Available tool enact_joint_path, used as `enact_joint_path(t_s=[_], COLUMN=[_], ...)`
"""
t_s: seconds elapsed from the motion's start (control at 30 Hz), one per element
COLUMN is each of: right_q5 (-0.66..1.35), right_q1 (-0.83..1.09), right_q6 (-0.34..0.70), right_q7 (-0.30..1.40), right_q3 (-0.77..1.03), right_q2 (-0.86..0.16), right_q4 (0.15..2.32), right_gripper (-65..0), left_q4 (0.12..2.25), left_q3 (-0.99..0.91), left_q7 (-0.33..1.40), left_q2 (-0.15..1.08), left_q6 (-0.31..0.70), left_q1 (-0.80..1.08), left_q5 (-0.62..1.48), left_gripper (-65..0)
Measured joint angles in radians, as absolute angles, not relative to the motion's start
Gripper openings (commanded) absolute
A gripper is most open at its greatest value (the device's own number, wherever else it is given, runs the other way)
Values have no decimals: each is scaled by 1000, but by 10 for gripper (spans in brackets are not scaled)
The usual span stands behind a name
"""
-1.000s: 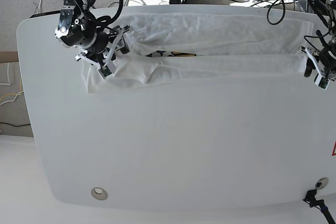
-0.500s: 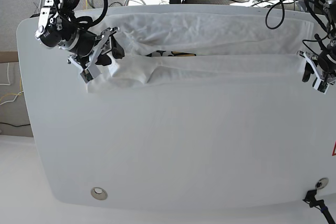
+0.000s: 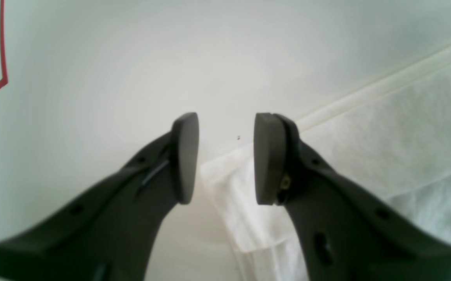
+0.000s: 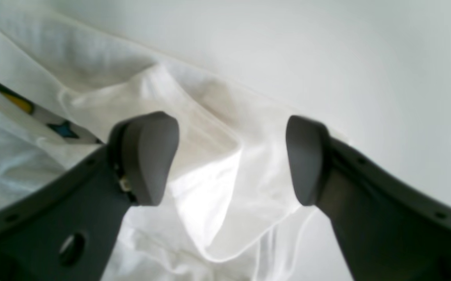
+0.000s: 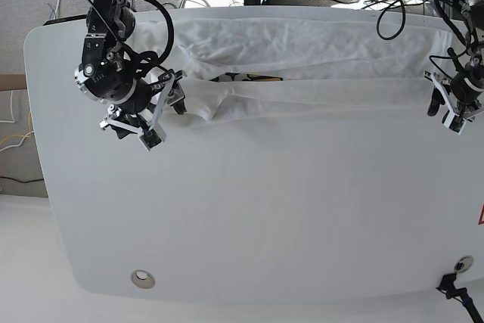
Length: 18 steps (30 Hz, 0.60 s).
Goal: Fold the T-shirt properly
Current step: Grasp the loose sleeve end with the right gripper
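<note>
Shirt (image 5: 302, 62) partly folded, lengthwise folds in, cross folds left.
It lies as a long band across the far side of the surface (image 5: 265, 209), print peeking at the seam; right pincer (image 4: 229, 160) spread, empty over a rumpled sleeve end; left pincer (image 3: 223, 158) parted, empty at the other end's corner.

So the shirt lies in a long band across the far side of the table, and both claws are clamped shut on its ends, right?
Not quite. The T-shirt does lie banded across the table's far side, but the right gripper and the left gripper are open, as both wrist views show.
</note>
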<state>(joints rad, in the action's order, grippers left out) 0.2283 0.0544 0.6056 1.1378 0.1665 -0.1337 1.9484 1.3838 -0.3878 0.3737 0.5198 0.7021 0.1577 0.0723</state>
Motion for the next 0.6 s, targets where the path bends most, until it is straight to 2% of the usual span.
enact_joint_path(t_s=[0.2, 0.5, 0.6], right_q5=[35, -3, -4], right_q1=[54, 74, 86], right_q6=[610, 607, 607], right_q7=[1121, 1028, 1029], right_q3=[103, 107, 107], right_q2=[-97, -100, -100], right_q4=[1940, 1800, 1800], right_gripper=[-211, -251, -318], left_q4=[1384, 1384, 1384], left_q3=[-388, -388, -388], left_q7=[374, 373, 374], left_q2=[520, 522, 522], left_q6=[705, 704, 704], left_q1=[158, 158, 158], left_q5=[75, 75, 75], left_gripper=[-432, -432, -432])
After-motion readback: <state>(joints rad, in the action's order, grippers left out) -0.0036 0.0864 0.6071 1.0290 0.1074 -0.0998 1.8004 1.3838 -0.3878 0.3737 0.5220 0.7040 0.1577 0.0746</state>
